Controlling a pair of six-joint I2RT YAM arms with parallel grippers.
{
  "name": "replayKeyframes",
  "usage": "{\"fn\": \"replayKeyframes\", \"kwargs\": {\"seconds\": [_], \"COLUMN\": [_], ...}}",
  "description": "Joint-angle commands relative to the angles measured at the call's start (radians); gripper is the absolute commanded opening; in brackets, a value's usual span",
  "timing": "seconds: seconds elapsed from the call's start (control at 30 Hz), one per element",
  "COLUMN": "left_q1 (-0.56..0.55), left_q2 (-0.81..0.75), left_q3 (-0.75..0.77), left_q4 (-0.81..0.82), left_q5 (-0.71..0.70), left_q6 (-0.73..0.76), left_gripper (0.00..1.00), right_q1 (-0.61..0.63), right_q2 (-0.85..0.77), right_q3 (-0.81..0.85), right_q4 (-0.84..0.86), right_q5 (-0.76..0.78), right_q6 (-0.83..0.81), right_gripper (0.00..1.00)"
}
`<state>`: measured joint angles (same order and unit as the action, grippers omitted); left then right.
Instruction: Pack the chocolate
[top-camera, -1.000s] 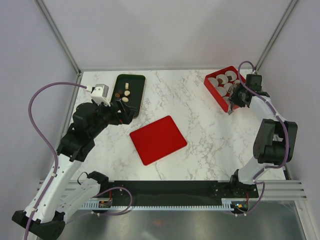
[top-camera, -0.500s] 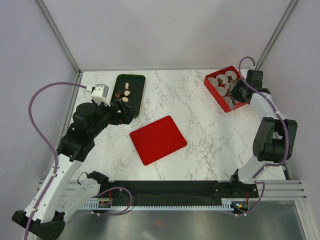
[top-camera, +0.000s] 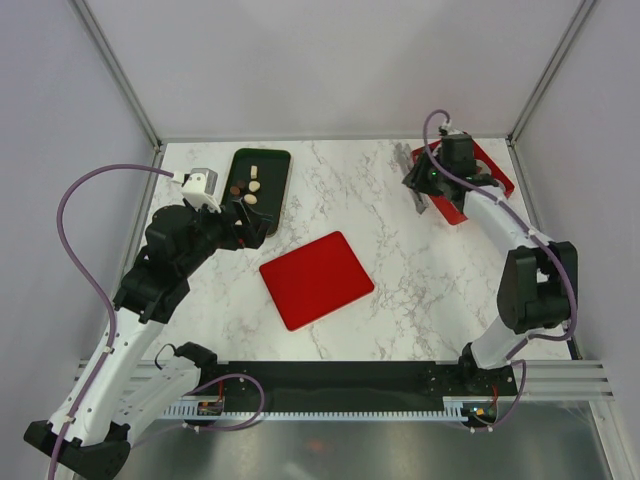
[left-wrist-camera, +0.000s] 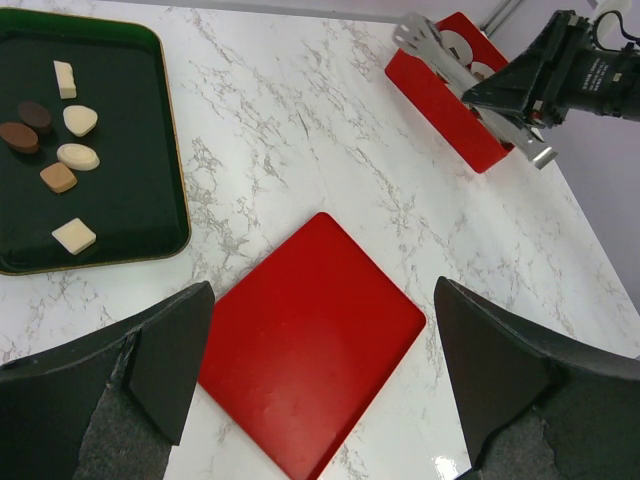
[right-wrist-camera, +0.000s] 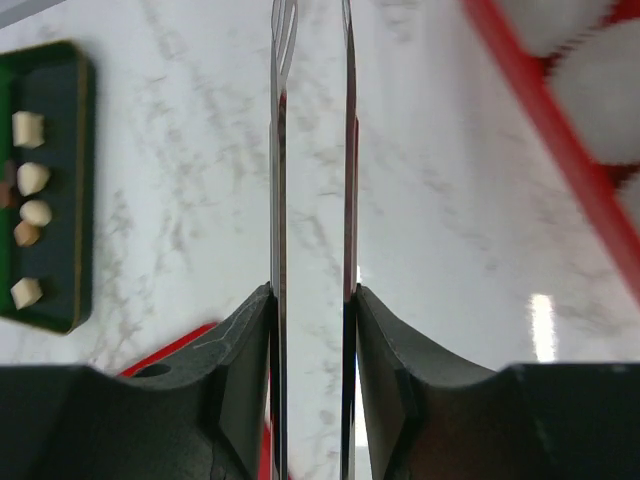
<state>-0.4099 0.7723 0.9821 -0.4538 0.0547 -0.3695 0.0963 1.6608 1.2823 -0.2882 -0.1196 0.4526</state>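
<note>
A: So, where is the chocolate (left-wrist-camera: 78, 156) right now?

B: The 7 unpacked pieces that I count lie on the dark green tray (left-wrist-camera: 175, 180) at the far left of the table. Others are already in the red box (left-wrist-camera: 440, 105) at the far right, where white paper cups (left-wrist-camera: 487, 70) wait.

A: And the grippers?

B: The right gripper (right-wrist-camera: 312, 300) is partly closed on the metal tongs (right-wrist-camera: 279, 150), pinching both arms from outside. The arms run nearly parallel with a narrow gap, and nothing sits between them. It hangs over the marble just beside the box's left wall. The left gripper (left-wrist-camera: 322, 300) is spread as wide as it goes and holds nothing, near the tray's right edge.

A: Which step is that, then?

B: I judge it the return for another piece: tool in hand, packing already under way.

A: What does the next move need?

B: A long traverse over the flat red lid (left-wrist-camera: 310, 340) to the tray, then the tips lowered astride 1 candy. The squeeze should be gentle, since small rounded pieces probably slip from smooth metal.
</note>
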Motion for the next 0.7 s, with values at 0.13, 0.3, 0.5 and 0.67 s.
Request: {"fn": "replayKeyframes", "kwargs": {"seconds": [0.13, 0.3, 0.5, 0.67], "left_q1": [0.005, 0.005, 0.005, 0.005], "left_q2": [-0.007, -0.005, -0.005, -0.007], "left_q3": [0.000, 0.001, 0.001, 0.003], "left_q4": [0.049, 0.047, 0.049, 0.047], "left_q5": [-0.006, -0.007, 0.000, 0.002], "left_q6": [-0.016, -0.014, -0.016, -0.014], "left_gripper": [1.00, 1.00, 1.00, 1.00], "right_q1": [0.325, 0.503, 0.649, 0.724], "right_q2": [0.028, 0.175, 0.293, 0.353], "right_q3": [0.003, 0.101, 0.199, 0.249], "right_q4": [0.245, 0.261, 0.261, 0.248], "right_q5": [-0.017, -0.018, -0.032, -0.031], "right_q6": [0.046, 0.028, 0.024, 0.026], "right_gripper": [0.44, 0.44, 0.47, 0.48]}}
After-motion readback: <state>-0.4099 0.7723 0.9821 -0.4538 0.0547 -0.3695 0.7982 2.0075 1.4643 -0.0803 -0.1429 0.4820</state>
